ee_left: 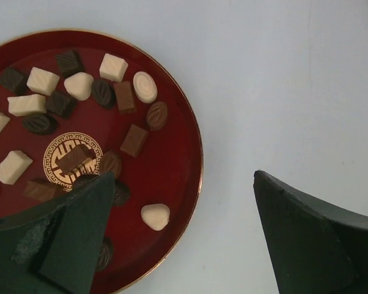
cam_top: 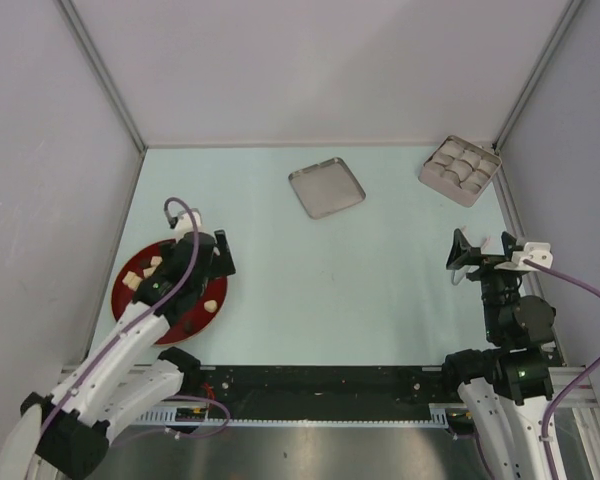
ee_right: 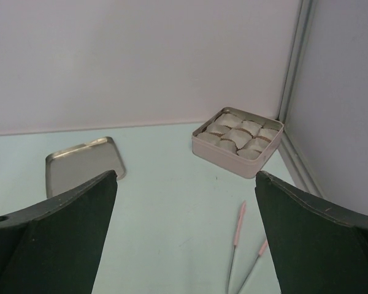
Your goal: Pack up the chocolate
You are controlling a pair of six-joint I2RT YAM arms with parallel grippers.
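The chocolate point(ee_left: 80, 86) is a scatter of dark brown and cream-white pieces on a red plate point(ee_left: 175, 153) with a gold rim, at the table's left point(cam_top: 120, 300). One cream piece point(ee_left: 155, 215) lies alone near the plate's right edge. My left gripper point(ee_left: 184, 177) hangs open over that edge, one finger above the plate and the other above bare table; it holds nothing. In the top view it point(cam_top: 223, 255) sits at the plate's far right side. My right gripper point(ee_right: 186, 177) is open and empty at the right point(cam_top: 458, 258), facing the far corner.
A square metal tin point(ee_right: 230, 156) with crinkled white paper cups point(ee_right: 239, 136) stands in the far right corner point(cam_top: 450, 195). Its flat metal lid point(cam_top: 326, 187) lies at the far middle. Pink-tipped tweezers point(ee_right: 236, 245) rest on the table before the right gripper. Walls enclose three sides.
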